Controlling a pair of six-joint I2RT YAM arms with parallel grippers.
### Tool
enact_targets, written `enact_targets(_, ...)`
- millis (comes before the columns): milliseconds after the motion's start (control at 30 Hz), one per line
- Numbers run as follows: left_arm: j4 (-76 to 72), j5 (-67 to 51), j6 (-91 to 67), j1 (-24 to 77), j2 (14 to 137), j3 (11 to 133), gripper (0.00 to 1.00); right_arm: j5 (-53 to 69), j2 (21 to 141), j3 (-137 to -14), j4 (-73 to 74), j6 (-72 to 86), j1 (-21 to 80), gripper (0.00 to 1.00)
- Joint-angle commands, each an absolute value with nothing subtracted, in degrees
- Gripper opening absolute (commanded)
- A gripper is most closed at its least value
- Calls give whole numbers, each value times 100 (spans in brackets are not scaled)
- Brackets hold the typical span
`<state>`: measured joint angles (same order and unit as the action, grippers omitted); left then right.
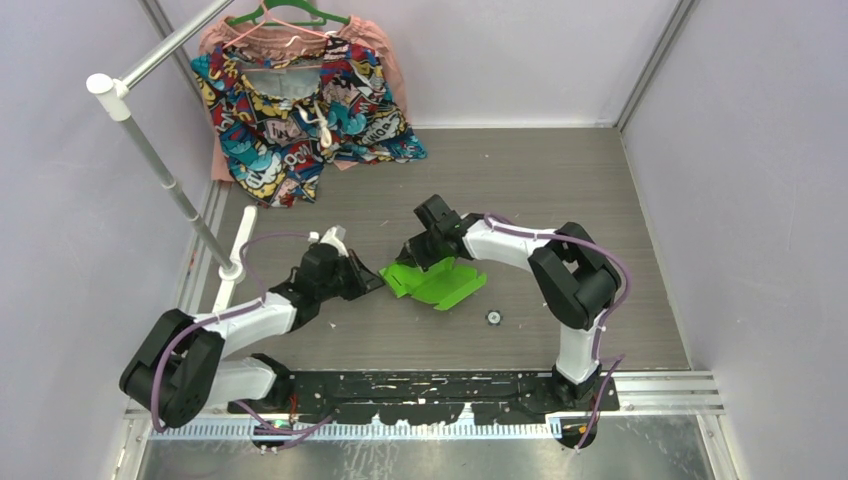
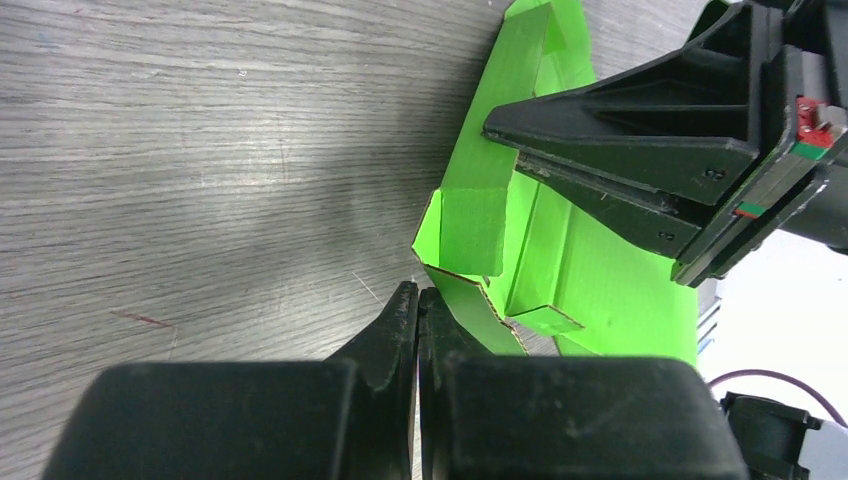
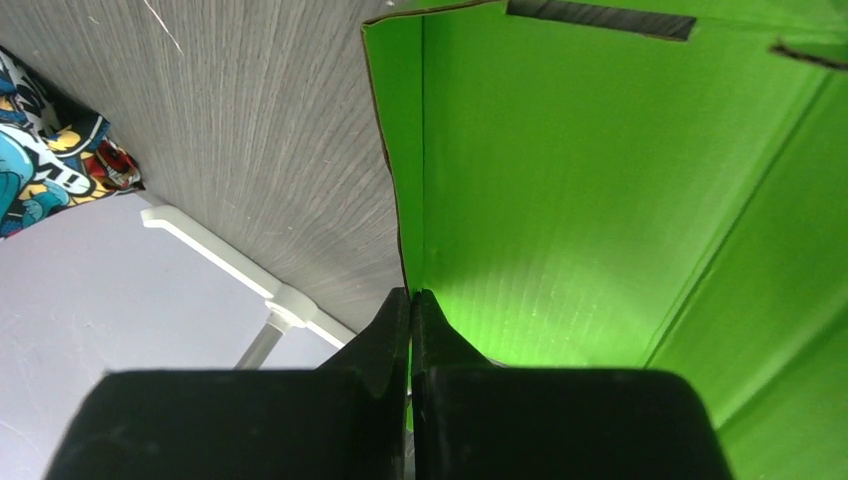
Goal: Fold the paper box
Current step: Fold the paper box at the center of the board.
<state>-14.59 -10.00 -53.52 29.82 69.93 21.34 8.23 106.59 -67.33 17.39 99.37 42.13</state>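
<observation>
The paper box [image 1: 440, 283] is bright lime-green card, partly folded, lying mid-table with its walls and flaps raised. My right gripper [image 1: 413, 262] is at its back left edge, shut on an upright wall; a sliver of green card [image 3: 520, 200] shows between the closed fingertips of that gripper [image 3: 409, 294]. In the left wrist view the right gripper's black fingers [image 2: 620, 150] clamp the box's wall [image 2: 480, 215]. My left gripper [image 2: 418, 293] is shut with nothing between its tips. It sits at the box's near left corner, right beside a slanting flap [image 2: 480, 305]. In the top view it [image 1: 376, 284] is just left of the box.
A colourful patterned garment [image 1: 300, 110] hangs on a green hanger at the back left, beside a white rack pole [image 1: 170, 180] whose base [image 3: 270, 300] stands on the table. A small dark round object [image 1: 493, 317] lies in front of the box. Lilac walls enclose the table.
</observation>
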Motion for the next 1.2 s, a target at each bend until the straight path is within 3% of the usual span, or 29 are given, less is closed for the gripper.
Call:
enact_targets(0,-1756,-937,-5235,3129,7177,2519,0,761,10858,-6980,2011,9806,4305,1)
enact_targets(1167,-1340,-1335,-4527,3331,8712,4020,0,873,11934,-7905,3124,8737,4517,1)
